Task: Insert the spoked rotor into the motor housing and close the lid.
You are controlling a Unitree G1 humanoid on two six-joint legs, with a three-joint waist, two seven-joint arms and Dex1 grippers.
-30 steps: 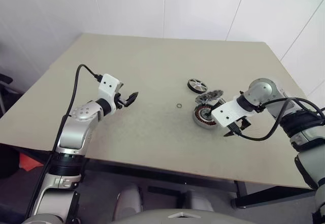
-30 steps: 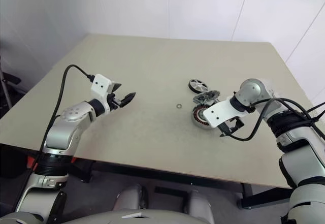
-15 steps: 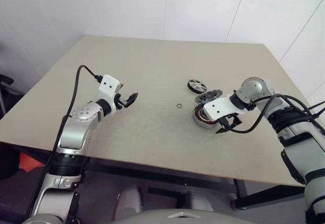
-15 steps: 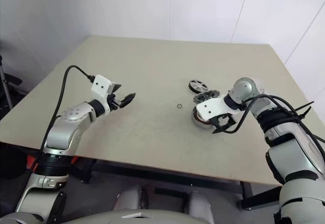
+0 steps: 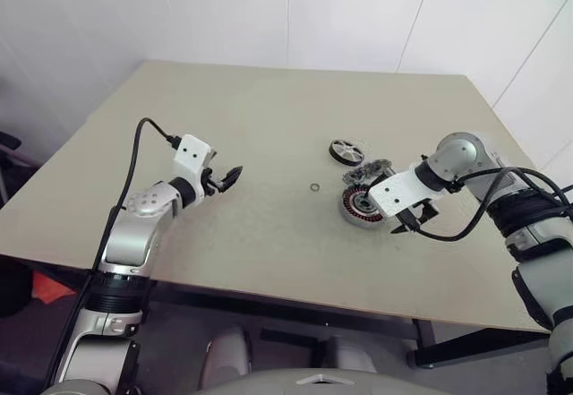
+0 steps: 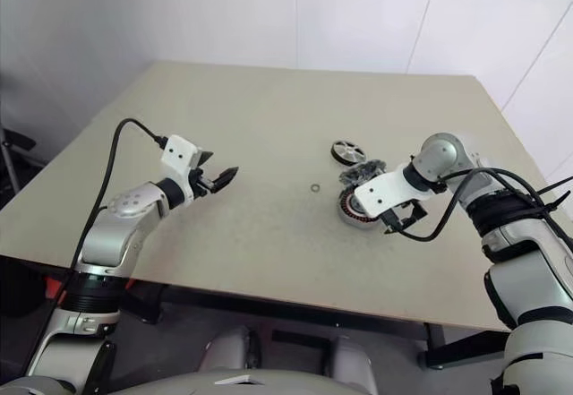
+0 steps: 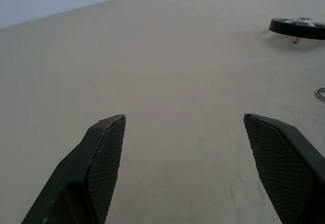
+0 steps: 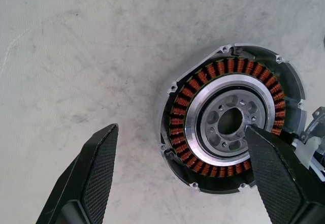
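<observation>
A big tan table [image 5: 269, 126] stands in front of plain white walls [image 5: 224, 10]. The right gripper [image 5: 409, 224] hangs just over the table, right beside the motor housing [image 5: 358, 206], and it points down. Its two black fingers [image 8: 94, 176] are spread wide apart and hold nothing. In the right wrist view one finger is out over bare table and the other finger's tip is over the middle of the housing. You can see the ring of orange wire inside the cup and a shiny ring with small holes around the dark middle. The lid [image 5: 368, 173] leans just behind the housing, tilted up, and looks like it touches it. The spoked rotor [image 5: 346, 151] lies flat a little farther back from the housing, past the lid. A tiny metal ring [image 5: 315, 186] sits on the table to the left of the housing, apart from it. The left gripper [image 5: 229, 177] is well away to the left of the housing, above the table. Its fingers [image 7: 104, 153] are also wide open and empty, and they point toward the parts.
</observation>
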